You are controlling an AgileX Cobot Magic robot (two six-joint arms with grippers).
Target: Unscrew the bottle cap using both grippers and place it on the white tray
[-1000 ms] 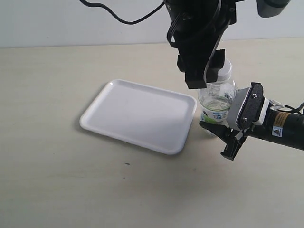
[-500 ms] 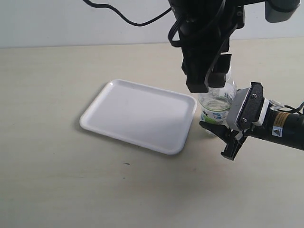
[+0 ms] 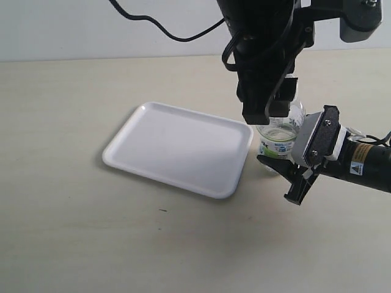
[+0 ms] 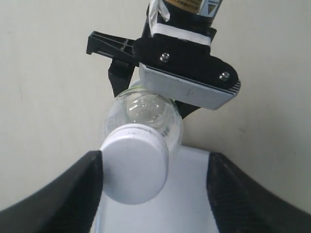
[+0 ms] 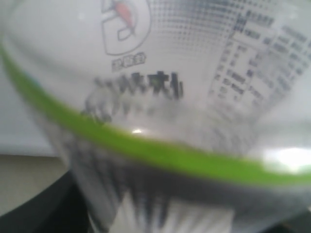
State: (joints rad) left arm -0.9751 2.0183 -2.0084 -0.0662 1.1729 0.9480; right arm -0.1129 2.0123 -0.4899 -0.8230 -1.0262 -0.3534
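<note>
Just beside the shallow white rectangular plastic tray point(image 3: 177, 146) on the tabletop point(image 3: 73, 232), the right black gripper point(image 3: 276, 179) with a grey-white block clasps the clear plastic labelled bottle point(image 3: 280, 135) low, apparently steadying it, while the all-black left gripper point(image 4: 151, 167) hangs wide open around its small white ribbed screw cap point(image 4: 135, 169).

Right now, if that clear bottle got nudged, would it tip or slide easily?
Probably light: the bottle looks nearly empty. Upright and narrow-based, it could tip if pushed near the bottle cap. Its smooth plastic likely slides, though the right gripper brackets its lower part.
</note>
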